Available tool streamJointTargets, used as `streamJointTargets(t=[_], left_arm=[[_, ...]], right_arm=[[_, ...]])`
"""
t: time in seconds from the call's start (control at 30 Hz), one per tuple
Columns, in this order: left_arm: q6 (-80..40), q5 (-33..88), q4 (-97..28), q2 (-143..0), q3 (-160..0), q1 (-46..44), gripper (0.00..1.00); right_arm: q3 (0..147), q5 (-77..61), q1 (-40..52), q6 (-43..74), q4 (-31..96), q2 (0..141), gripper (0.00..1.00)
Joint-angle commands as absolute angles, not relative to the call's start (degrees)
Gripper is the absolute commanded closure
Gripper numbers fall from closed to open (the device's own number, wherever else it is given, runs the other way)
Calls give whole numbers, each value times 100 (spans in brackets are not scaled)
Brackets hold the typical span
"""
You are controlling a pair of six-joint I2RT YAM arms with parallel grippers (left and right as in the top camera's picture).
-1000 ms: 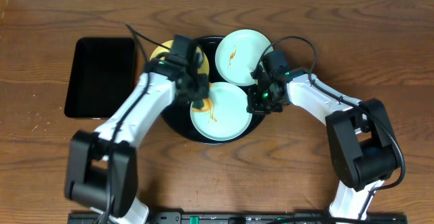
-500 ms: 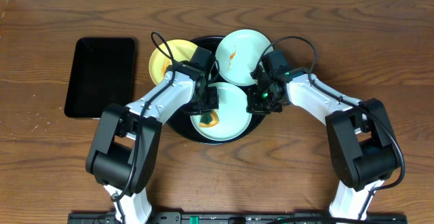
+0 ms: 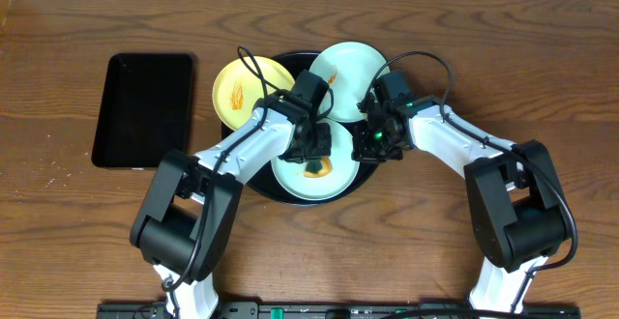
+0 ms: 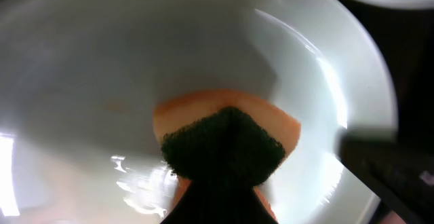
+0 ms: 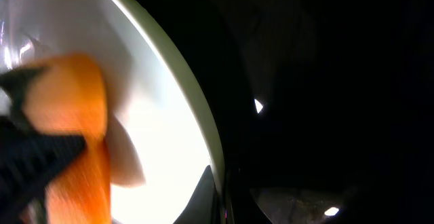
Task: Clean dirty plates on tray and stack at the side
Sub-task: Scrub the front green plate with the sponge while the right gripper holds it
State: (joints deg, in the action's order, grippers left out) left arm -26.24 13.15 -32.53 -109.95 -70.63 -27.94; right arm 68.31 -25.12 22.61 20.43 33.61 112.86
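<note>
The round black tray (image 3: 293, 60) holds three plates. The pale yellow plate (image 3: 242, 89) with an orange smear lies back left. A mint plate (image 3: 350, 68) with a smear lies at the back. A second mint plate (image 3: 308, 186) lies in front. My left gripper (image 3: 313, 157) is shut on an orange sponge with a dark green pad (image 4: 224, 146) and presses it on the front plate (image 4: 102, 68). My right gripper (image 3: 371, 147) is shut on that plate's right rim (image 5: 196, 115), one finger (image 5: 203, 190) inside it. The sponge (image 5: 74, 129) shows in the right wrist view.
A rectangular black tray (image 3: 143, 109) lies on the wooden table left of the round tray. Both arms cross over the round tray, with cables looping above the back plates.
My left gripper has slid the sponge rightwards from the front plate's left edge to its middle, uncovering the yellow plate. The right gripper has stayed on the rim.
</note>
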Motion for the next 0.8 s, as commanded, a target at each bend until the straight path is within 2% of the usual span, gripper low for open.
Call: streamJointTargets(t=[0.0, 0.13, 0.27, 0.43, 0.53, 0.77], left_arm=[[-2845, 86, -3269, -11083, -7039, -2663, 92], [-2912, -209, -3406, -11083, -7039, -2665, 92], [-3564, -172, -3852, -11080, -7041, -2665, 92], [-3673, 1063, -4246, -11078, -7046, -2668, 93], [-3671, 1601, -4106, -11078, -7046, -2709, 92], [-3566, 1426, -3057, -11096, -7046, -2746, 93]], right_arm=[[6890, -2598, 2255, 2032, 3409, 11356, 99], [6890, -2598, 2255, 2012, 3413, 11356, 99], [6890, -2598, 2255, 2012, 3409, 11356, 99], [6890, -2598, 2252, 2012, 3409, 11356, 99], [6890, -2598, 2252, 2012, 3406, 11356, 99], [6890, -2598, 2252, 2014, 3411, 11356, 99]])
